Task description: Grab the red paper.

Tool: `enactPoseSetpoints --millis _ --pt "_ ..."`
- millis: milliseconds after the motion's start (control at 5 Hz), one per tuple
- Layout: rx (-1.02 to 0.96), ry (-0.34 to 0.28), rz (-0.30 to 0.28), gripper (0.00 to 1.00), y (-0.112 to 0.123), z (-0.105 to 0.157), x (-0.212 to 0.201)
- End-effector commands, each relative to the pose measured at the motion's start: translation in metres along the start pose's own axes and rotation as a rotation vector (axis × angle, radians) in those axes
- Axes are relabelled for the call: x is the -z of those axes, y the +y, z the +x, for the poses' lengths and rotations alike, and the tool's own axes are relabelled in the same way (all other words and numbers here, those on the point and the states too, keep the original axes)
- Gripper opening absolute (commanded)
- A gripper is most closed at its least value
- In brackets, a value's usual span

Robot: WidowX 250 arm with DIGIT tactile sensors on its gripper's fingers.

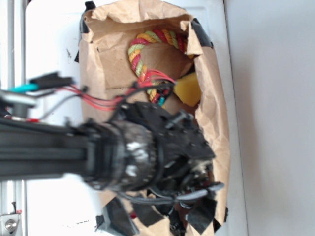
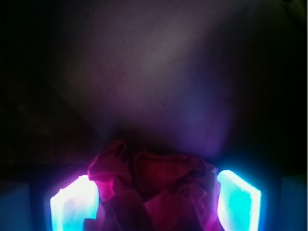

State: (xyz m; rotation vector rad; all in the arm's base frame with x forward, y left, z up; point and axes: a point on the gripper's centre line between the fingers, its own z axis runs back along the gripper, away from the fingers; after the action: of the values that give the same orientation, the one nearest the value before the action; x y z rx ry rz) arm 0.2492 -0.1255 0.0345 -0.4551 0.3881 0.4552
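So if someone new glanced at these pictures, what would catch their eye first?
In the wrist view, the red paper sits crumpled between two glowing fingers, low in a dark frame. In the exterior view, the blurred black arm reaches into the brown paper bag, with the striped rope and yellow sponge above it.

A: Lettering, labels, brands, numbers, signs, exterior view?
B: None legible. Brown paper bag (image 1: 211,98): unprinted. Robot arm (image 1: 49,147): blurred, no marking readable.
A: Wrist view?
B: None. Dark, glowing; nothing written.
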Motion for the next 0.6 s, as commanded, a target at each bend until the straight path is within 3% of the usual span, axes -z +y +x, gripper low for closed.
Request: enactPoseSetpoints --millis 0,200,400 --pt "0.044 0.028 0.037 0.00 -0.009 -0.016 0.014" --pt "0.051 -0.004 0.018 0.00 -0.011 -0.018 0.013" --pt "0.035 -0.093 0.002 0.00 -0.008 -0.024 -0.012"
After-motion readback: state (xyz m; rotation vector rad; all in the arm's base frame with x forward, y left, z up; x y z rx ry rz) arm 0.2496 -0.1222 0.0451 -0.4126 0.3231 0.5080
